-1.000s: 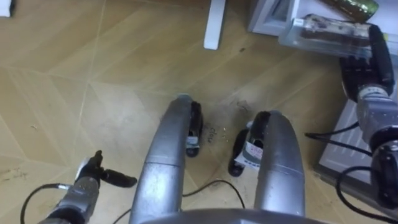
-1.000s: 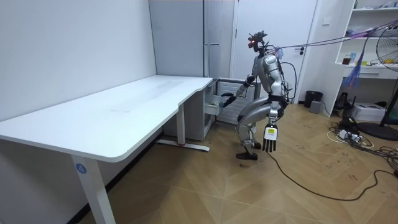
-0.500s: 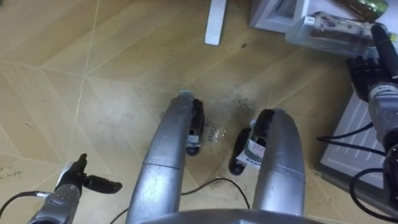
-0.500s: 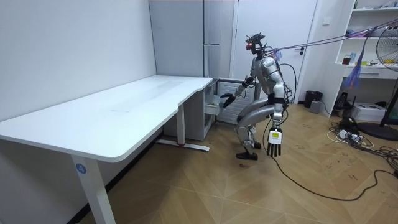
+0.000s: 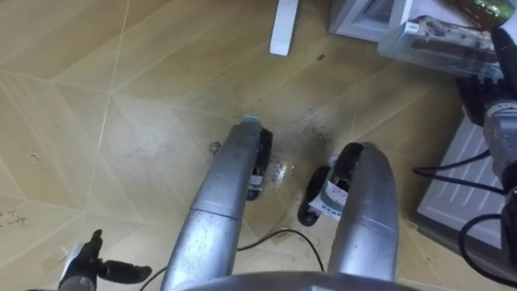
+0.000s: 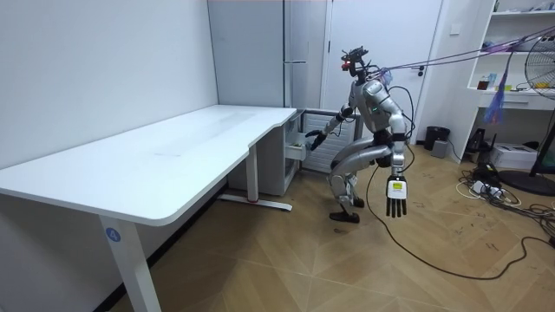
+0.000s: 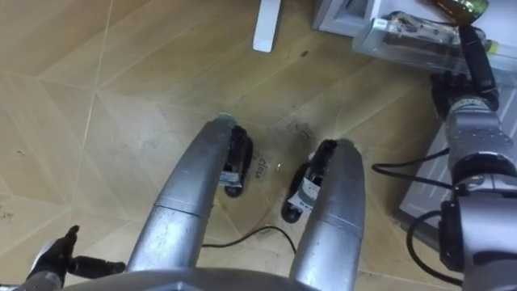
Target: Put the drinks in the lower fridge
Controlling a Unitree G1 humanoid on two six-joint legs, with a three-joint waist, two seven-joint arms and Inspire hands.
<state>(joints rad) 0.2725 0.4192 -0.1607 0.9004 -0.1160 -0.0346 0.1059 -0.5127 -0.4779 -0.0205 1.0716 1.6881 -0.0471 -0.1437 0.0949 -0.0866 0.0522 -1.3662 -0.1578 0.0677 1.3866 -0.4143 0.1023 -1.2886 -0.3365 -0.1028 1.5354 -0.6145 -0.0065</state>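
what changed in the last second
The left hand swung back toward the room view's right, hanging open beside the bent legs; in the eye views it slid lower, to the bottom left corner. Nothing was visibly taken hold of or let go. The right hand stayed up at the clear bin, where the bottle lies as before, and the robot stayed crouched in the same spot.

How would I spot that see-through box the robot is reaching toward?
Find the tall grey fridge past the white desk. Low at its front, by the robot's right hand, sits a plastic bin. Unlike its white surroundings, it's clear, a bottle lying inside.
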